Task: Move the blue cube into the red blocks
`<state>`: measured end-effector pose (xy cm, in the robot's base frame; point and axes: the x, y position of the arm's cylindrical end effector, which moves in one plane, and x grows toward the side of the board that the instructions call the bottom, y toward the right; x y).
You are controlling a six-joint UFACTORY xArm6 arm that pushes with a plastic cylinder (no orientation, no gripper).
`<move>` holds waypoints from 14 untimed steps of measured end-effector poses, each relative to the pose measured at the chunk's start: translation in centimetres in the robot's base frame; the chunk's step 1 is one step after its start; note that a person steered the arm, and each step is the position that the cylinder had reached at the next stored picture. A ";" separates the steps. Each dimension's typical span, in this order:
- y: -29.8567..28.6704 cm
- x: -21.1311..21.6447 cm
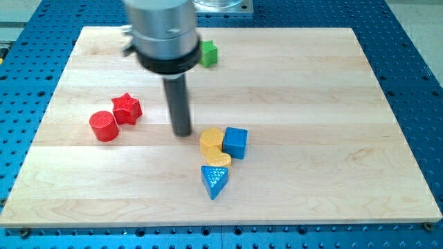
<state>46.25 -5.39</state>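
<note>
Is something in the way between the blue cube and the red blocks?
Yes. The yellow block touches the blue cube on its left, toward the red star and red cylinder. My tip stands left of the yellow block.

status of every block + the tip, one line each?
blue cube: upright, touching the yellow block on its left, far from the reds
yellow blocks: two, stacked close, touching
blue triangle: below the yellows
red star: beside red cylinder
green block: top, part hidden by arm
my tip: left of yellows, touching nothing
</note>
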 end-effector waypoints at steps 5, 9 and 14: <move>4.1 -3.4; 17.6 4.1; 6.7 4.4</move>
<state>50.64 1.30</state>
